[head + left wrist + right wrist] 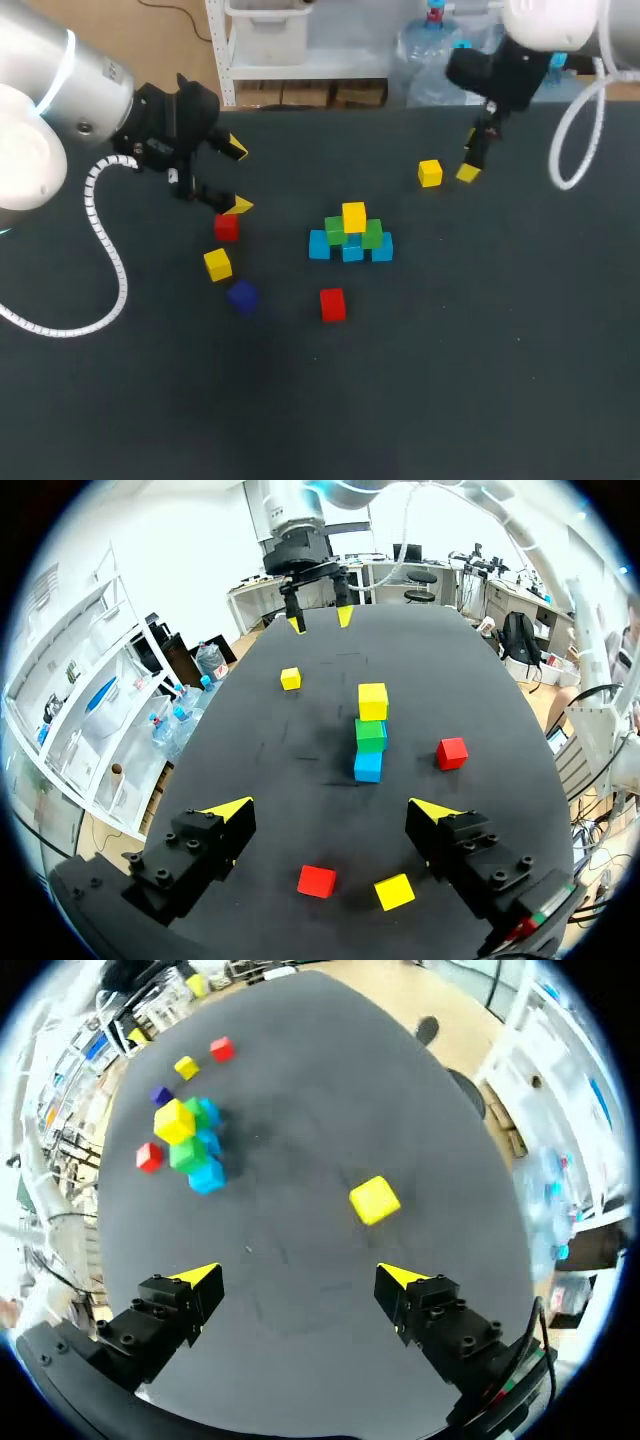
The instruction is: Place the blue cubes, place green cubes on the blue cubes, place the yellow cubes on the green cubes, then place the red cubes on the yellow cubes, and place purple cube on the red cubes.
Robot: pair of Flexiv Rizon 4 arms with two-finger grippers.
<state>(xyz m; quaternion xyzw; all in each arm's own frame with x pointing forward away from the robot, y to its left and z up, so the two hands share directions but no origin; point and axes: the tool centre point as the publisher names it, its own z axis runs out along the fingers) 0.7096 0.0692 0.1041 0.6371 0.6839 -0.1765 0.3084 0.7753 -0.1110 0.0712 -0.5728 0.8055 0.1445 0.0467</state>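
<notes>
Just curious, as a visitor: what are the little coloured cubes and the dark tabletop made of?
Cubes: likely painted wood or hard plastic, judging by flat solid colours and crisp edges; cannot tell which. Tabletop: seemingly a matte dark mat or cloth, since it shows no glare.

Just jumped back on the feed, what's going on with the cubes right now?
Both grippers are open and empty. A pyramid stands mid-table: three blue cubes, two green cubes on them, and a top yellow cube. The left gripper hovers by a loose red cube and a yellow cube, with the purple cube and a second red cube lying nearby. The right gripper is next to a far yellow cube.
</notes>
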